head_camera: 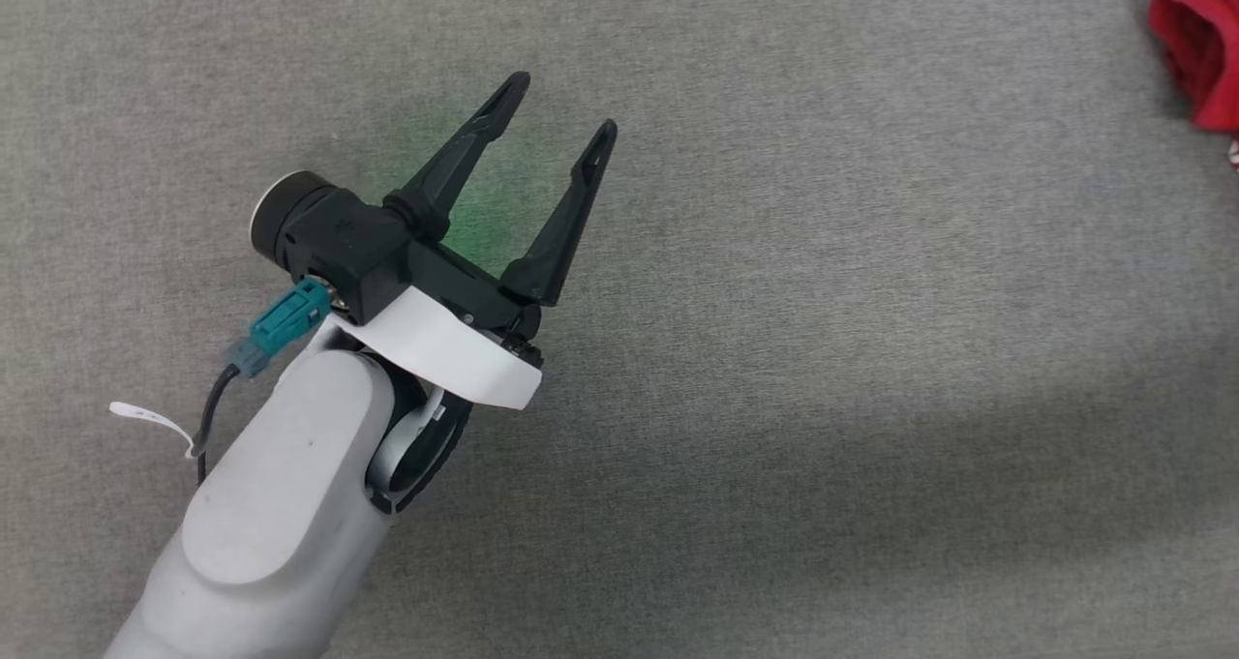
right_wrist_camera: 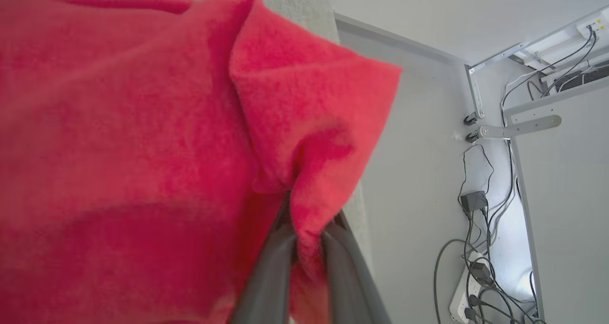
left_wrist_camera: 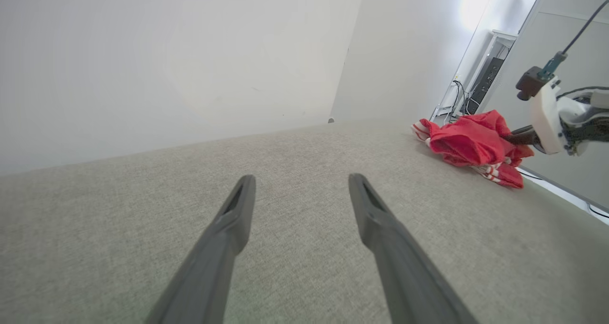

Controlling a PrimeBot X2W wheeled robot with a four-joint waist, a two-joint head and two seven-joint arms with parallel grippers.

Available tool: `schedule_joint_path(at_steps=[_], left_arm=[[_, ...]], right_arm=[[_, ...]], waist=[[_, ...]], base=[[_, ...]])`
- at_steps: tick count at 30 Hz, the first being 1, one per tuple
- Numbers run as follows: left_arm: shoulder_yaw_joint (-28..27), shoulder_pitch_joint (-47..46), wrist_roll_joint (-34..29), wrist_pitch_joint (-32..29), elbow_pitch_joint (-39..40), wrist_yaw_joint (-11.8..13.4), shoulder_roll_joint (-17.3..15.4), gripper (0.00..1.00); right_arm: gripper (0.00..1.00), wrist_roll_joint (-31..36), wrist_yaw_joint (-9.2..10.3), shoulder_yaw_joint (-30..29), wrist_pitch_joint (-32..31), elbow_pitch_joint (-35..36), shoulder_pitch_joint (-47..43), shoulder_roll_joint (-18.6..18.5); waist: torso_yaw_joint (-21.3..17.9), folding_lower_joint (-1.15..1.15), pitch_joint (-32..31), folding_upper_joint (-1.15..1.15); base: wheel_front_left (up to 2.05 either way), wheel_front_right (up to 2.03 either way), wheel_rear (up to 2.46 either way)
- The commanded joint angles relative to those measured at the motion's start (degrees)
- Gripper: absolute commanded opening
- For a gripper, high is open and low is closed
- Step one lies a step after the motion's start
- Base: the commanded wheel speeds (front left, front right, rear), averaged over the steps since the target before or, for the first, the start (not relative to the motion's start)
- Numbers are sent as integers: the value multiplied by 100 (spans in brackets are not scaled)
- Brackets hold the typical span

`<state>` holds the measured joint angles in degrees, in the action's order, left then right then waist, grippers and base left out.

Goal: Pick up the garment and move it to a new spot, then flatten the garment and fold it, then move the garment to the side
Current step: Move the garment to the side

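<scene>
The garment (head_camera: 1200,44) is a bunched red T-shirt at the far right edge of the grey table in the head view. In the left wrist view the garment (left_wrist_camera: 468,141) lies crumpled near the table's far edge, striped trim showing at its front. My right gripper (right_wrist_camera: 307,229) is shut on a fold of the red fabric (right_wrist_camera: 142,148), which bulges close over its fingers. In the left wrist view the right gripper (left_wrist_camera: 521,137) reaches into the cloth from the right. My left gripper (head_camera: 561,107) hovers open over bare table, well left of the garment, its fingers (left_wrist_camera: 238,210) spread with nothing between them.
The grey fabric-covered table (head_camera: 823,398) stretches wide between my left gripper and the garment. Beyond the table's far edge stand a white wall (left_wrist_camera: 166,62) and a rack with cables (right_wrist_camera: 480,248) on the floor.
</scene>
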<state>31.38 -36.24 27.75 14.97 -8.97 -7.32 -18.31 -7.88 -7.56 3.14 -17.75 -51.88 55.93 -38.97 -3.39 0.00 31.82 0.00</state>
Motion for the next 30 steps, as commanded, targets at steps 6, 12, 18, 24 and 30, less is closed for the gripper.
schedule_joint_path(at_steps=[6,12,18,24,30], left_arm=[[-33,-114,13,24,-40,-20,-1,100],[-276,91,56,24,-39,-20,-65,100],[-699,462,178,24,-91,-20,-83,100],[-1263,878,184,24,-75,-20,-63,100],[-1941,1428,26,24,-12,-20,108,100]], right_arm=[[9,145,13,-39,321,-502,254,164],[100,237,13,-105,553,-811,497,197],[100,63,13,-226,866,-1087,596,350],[100,-245,14,-202,1289,-1081,452,639],[100,-681,14,-123,1839,-920,55,1023]], waist=[[115,0,47,0],[98,0,-91,0],[28,0,-468,0],[-22,0,-863,0],[44,0,-1351,0]], base=[[0,0,0],[0,0,0],[0,0,0],[0,0,0],[0,0,0]])
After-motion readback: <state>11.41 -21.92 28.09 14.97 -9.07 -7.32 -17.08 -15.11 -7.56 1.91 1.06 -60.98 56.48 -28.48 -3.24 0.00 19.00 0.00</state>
